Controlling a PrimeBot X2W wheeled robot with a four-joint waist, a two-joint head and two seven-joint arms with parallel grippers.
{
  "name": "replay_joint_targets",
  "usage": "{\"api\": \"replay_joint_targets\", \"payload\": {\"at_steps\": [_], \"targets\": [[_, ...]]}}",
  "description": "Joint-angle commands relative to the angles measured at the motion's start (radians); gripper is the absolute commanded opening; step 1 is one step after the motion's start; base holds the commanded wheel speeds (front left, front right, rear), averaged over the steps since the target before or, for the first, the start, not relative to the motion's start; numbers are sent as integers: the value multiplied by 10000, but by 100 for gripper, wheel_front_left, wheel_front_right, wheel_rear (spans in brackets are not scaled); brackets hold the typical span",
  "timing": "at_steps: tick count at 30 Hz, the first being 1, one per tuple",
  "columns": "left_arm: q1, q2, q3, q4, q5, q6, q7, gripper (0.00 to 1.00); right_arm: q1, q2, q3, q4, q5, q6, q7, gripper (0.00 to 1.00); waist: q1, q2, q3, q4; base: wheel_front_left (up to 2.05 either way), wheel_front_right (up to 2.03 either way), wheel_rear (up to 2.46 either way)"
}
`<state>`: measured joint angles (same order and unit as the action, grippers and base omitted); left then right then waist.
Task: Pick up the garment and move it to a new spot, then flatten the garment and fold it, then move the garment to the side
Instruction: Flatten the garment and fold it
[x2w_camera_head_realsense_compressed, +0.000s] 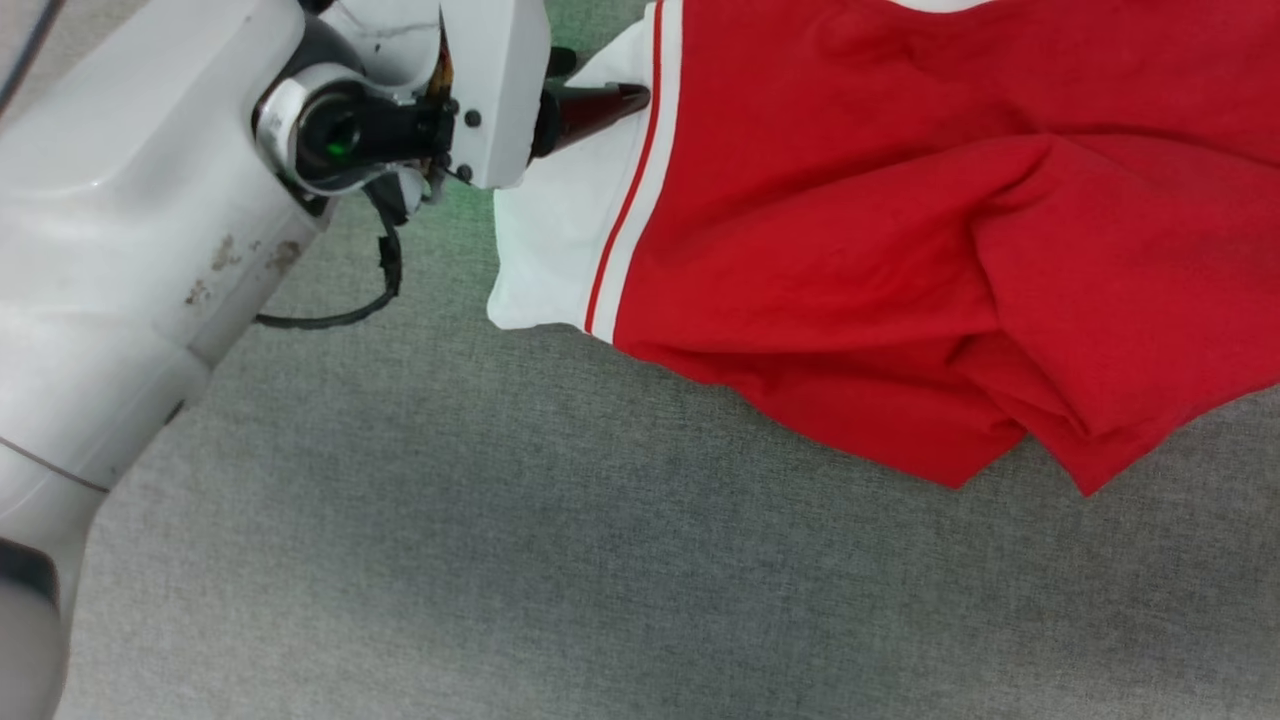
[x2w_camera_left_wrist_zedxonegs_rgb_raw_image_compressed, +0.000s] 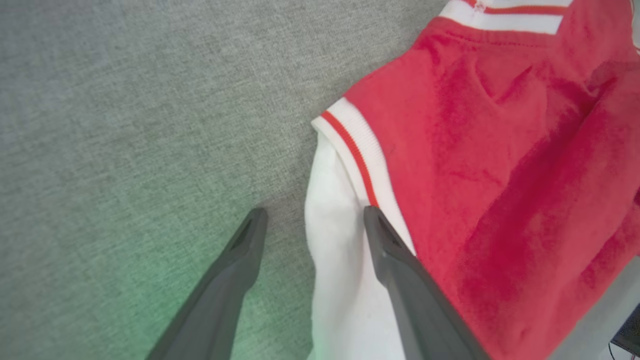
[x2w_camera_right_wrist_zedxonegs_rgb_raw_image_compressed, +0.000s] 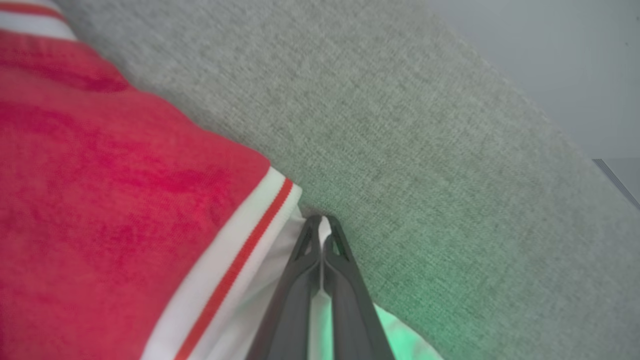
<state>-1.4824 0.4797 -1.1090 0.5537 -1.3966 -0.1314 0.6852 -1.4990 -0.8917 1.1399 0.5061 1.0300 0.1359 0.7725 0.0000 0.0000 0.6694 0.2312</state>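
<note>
The garment (x2w_camera_head_realsense_compressed: 850, 200) is a red jersey lying rumpled on the grey cloth surface (x2w_camera_head_realsense_compressed: 500, 550), its hem bunched toward me. Its white sleeve (x2w_camera_head_realsense_compressed: 560, 230), edged with red-striped trim, points left. My left gripper (x2w_camera_left_wrist_zedxonegs_rgb_raw_image_compressed: 315, 215) is open, its two fingers straddling that sleeve's (x2w_camera_left_wrist_zedxonegs_rgb_raw_image_compressed: 340, 280) edge, one finger (x2w_camera_left_wrist_zedxonegs_rgb_raw_image_compressed: 395, 260) over the cloth and the other over bare surface. In the head view a dark left finger (x2w_camera_head_realsense_compressed: 590, 105) lies over the sleeve. My right gripper (x2w_camera_right_wrist_zedxonegs_rgb_raw_image_compressed: 320, 222) is shut, pinching the corner of a white sleeve (x2w_camera_right_wrist_zedxonegs_rgb_raw_image_compressed: 265, 295) beside the red body (x2w_camera_right_wrist_zedxonegs_rgb_raw_image_compressed: 100, 175).
My pale left forearm (x2w_camera_head_realsense_compressed: 120, 250) fills the head view's upper left, with a black cable loop (x2w_camera_head_realsense_compressed: 370, 300) hanging under the wrist. In the right wrist view the grey surface (x2w_camera_right_wrist_zedxonegs_rgb_raw_image_compressed: 400, 150) ends at an edge, with pale floor (x2w_camera_right_wrist_zedxonegs_rgb_raw_image_compressed: 550, 50) beyond it.
</note>
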Motion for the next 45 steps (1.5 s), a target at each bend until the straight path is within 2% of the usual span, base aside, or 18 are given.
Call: {"api": "replay_joint_targets", "payload": {"at_steps": [1, 4, 5, 6, 7, 8, 9, 10, 16, 20, 29, 34, 41, 45], "targets": [[30, 18, -163, 70, 77, 23, -21, 100, 985, 52, 763, 550, -91, -93, 152, 0, 0, 0, 45, -37, 0, 0, 0], [111, 11, -372, 276, -114, 24, 20, 98, 897, 75, 954, 559, -10, -93, 94, 0, 0, 0, 85, -69, 0, 0, 0], [131, 4, -419, 325, -199, 24, 81, 87, 889, 77, 971, 558, 22, -93, 87, 0, 0, 0, 90, -79, 0, 0, 0], [139, -6, -453, 332, -280, 24, 134, 43, 881, 75, 1012, 562, 51, -93, 65, 0, 0, 0, 92, -86, 0, 0, 0], [122, -7, -488, 320, -337, 23, 155, 24, 861, 72, 1062, 566, 58, -93, 24, 0, 0, 0, 96, -88, 0, 0, 0], [111, 11, -496, 334, -416, 23, 158, 10, 843, 71, 1096, 574, 76, -93, -15, 0, 0, 0, 95, -87, 0, 0, 0], [107, 32, -510, 338, -490, 21, 204, 3, 840, 75, 1110, 589, 110, -93, -30, 0, 0, 0, 85, -87, 0, 0, 0], [88, 64, -538, 321, -525, 21, 239, 0, 827, 85, 1154, 596, 144, -93, -53, 0, 0, 0, 77, -86, 0, 0, 0], [174, 172, -555, 72, -870, 21, 186, 0, 775, 212, 1313, 597, 315, -92, -263, 0, 0, 0, 41, -101, 0, 0, 0], [204, 261, -380, -109, -968, 21, -332, 0, 688, 398, 1153, 555, 494, -86, -1028, 0, 0, 0, -132, -188, 0, 0, 0], [-14, 937, 478, -350, -493, 21, -3547, 0, -56, 586, -364, 886, 1337, -57, -4157, 0, 0, 0, -860, -614, 0, 0, 0], [-496, 999, 938, 441, 23, 22, -5603, 0, -823, 1149, -1227, 2076, 1178, -57, -5650, 0, 0, 0, -869, -863, 0, 0, 0], [-1914, 321, 1916, 2558, 270, 25, -8403, 0, -2700, 2654, -2590, 4895, 448, -60, -8071, 0, 0, 0, -742, -1121, 0, 0, 0], [-2957, 32, 2435, 3335, 381, 25, -9250, 0, -3811, 3424, -3181, 5988, 317, -61, -9071, 0, 0, 0, -799, -1223, 0, 0, 0]]}}
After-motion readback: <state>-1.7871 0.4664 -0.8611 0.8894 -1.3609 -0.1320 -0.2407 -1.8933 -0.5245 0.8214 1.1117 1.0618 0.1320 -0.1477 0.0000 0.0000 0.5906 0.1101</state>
